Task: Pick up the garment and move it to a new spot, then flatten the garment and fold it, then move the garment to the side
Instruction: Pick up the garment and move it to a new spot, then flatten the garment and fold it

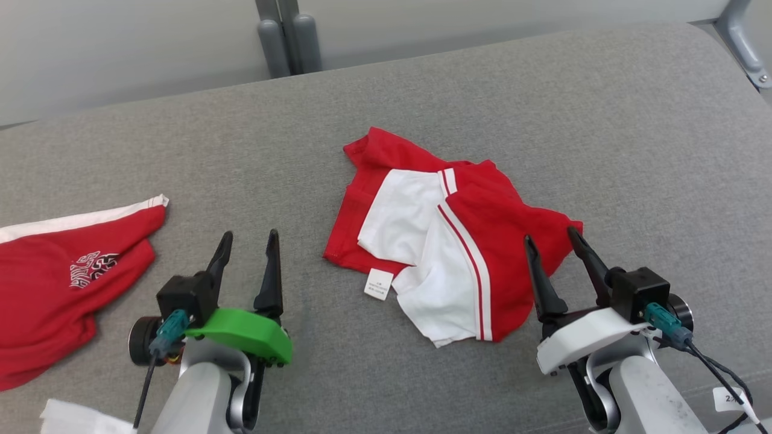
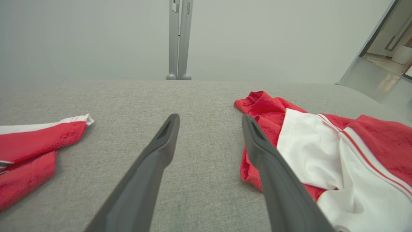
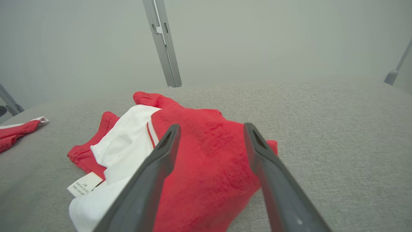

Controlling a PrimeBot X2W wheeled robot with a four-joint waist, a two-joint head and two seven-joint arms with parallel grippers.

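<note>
The red and white garment (image 1: pixel 506 241) is lying crumpled in the middle of the grey table (image 1: pixel 543 108). The left fingers (image 1: pixel 269 271) are hovering spread apart just left of it, holding nothing. The right fingers (image 1: pixel 540 277) are hanging apart over its right edge, also empty. Another red shirt (image 1: pixel 54 283) is lying at the far left.

Blocking the centre of the head view with the crumpled red-and-white garment (image 1: pixel 500 229), and crowding the left edge with a second red garment (image 1: pixel 54 283). Leaving a bare lane of grey surface (image 1: pixel 253 181) between the two, plus open room across the top and right. Fencing the upper edge with grey posts (image 1: pixel 288 36) at upper middle.
</note>
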